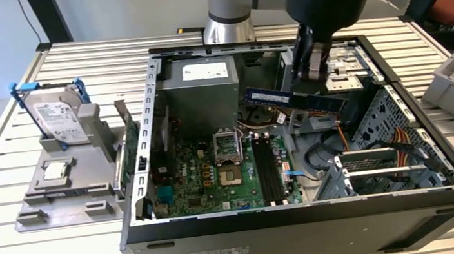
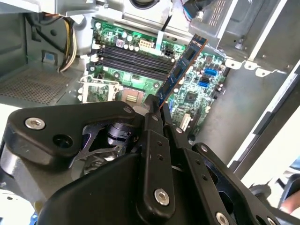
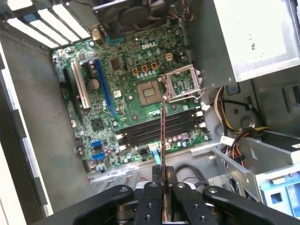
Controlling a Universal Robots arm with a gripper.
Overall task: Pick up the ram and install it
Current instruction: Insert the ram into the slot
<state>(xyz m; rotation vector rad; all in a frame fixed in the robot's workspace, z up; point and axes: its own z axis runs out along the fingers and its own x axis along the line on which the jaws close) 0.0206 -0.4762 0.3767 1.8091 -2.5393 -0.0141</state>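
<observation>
Pinching the ram (image 2: pixel 180 70), its gripped stretch hidden, the hand (image 2: pixel 157 108) hovers above the motherboard (image 2: pixel 136 80).

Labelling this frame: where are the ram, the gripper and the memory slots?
ram (image 2: pixel 180 70), second wrist view, middle of its flat side
gripper (image 2: pixel 159 110), second wrist view, between its closed fingertips
memory slots (image 3: pixel 140 133), first wrist view, on the black slots
</observation>
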